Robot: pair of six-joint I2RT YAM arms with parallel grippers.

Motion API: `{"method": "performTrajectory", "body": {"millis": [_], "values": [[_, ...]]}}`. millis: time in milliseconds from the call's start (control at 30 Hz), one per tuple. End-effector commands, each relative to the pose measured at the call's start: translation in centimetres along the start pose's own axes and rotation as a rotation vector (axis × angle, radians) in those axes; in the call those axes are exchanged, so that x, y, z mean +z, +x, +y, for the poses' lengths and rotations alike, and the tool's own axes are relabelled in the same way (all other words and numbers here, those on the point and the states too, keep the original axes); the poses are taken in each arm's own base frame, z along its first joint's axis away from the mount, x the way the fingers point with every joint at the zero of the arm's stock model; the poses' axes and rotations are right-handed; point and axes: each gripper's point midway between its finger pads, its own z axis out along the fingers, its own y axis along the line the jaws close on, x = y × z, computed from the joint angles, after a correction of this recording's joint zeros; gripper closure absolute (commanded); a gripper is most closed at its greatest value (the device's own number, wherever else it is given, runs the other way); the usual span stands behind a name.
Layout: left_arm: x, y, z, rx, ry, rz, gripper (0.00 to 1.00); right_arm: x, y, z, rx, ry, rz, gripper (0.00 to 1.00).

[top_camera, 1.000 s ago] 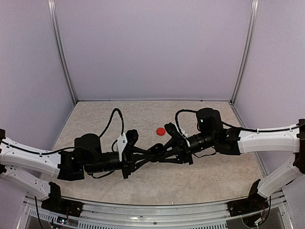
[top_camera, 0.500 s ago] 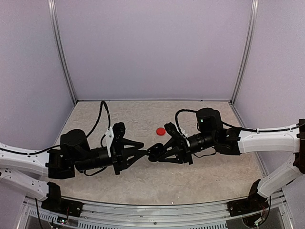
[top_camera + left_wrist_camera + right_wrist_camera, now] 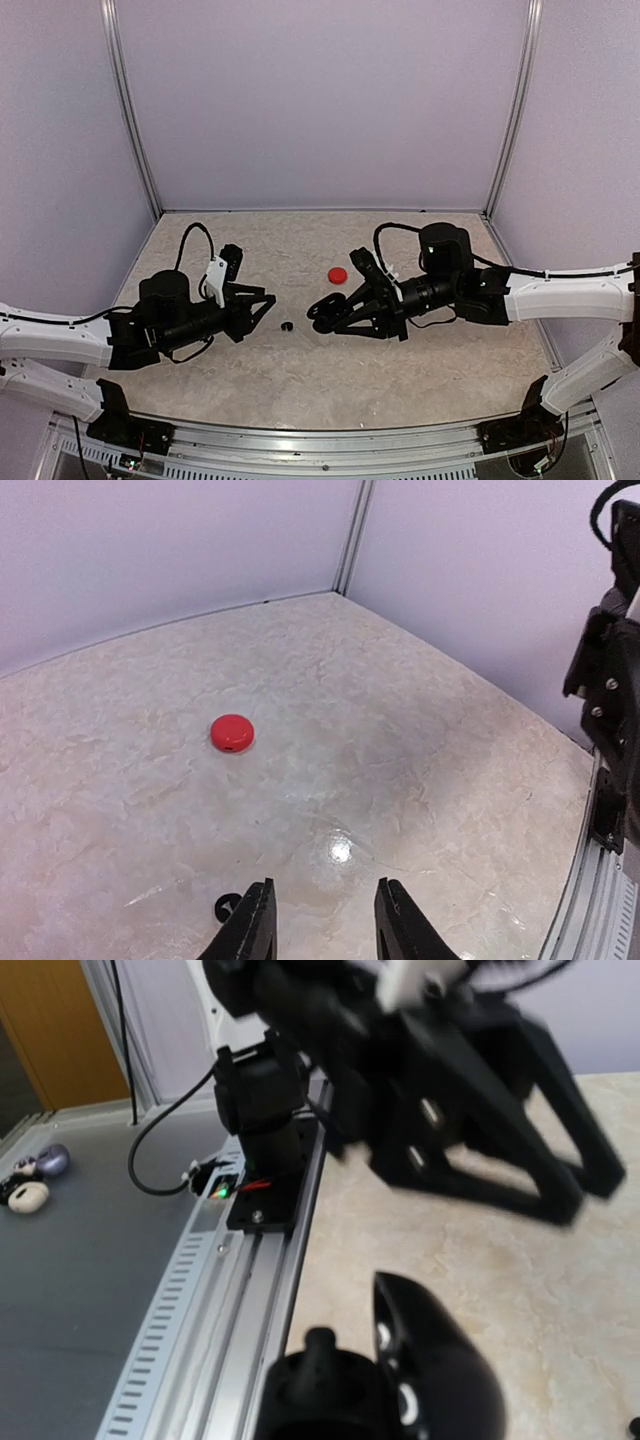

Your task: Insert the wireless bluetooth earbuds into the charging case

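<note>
Black earbud [image 3: 287,326] on marble table [image 3: 300,385] — red case [image 3: 338,274] beyond

An earbud [image 3: 287,326] lies on the desk [image 3: 300,380] left of the right end effector [image 3: 325,310], which holds the charging case [image 3: 430,1370]. A second case [image 3: 338,274] lies behind.

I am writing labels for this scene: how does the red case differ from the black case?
Colour: the red case is red, the black case is black. State: the red case lies free on the table; the black case is gripped in the right hand. Place: the red case sits farther back than the black case. Both are small and rounded.
</note>
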Motion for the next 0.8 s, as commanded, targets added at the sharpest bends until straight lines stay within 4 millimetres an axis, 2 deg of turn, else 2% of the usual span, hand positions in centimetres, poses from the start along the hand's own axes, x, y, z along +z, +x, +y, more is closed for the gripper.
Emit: {"method": "performTrajectory", "body": {"millis": [0,267,533,633,767], "values": [[1.2,2.6,3.4,-0.105,-0.155,0.091,0.65,-0.9,-1.3,0.2,0.011,0.021,-0.035,1.0],[2.7,7.9,8.5,-0.214,-0.325,0.257,0.67,-1.1,-0.5,0.2,0.018,0.032,-0.029,1.0],[4.5,10.8,7.4,-0.208,-0.271,0.346,0.75,-1.2,0.4,0.3,0.03,0.038,-0.019,1.0],[5.6,11.6,7.4,-0.195,-0.272,0.382,0.78,-1.4,0.7,0.1,0.03,0.062,-0.016,1.0],[6.8,13.5,7.8,-0.182,-0.288,0.451,0.8,-1.6,0.9,-0.2,0.033,0.072,-0.017,1.0]]}}
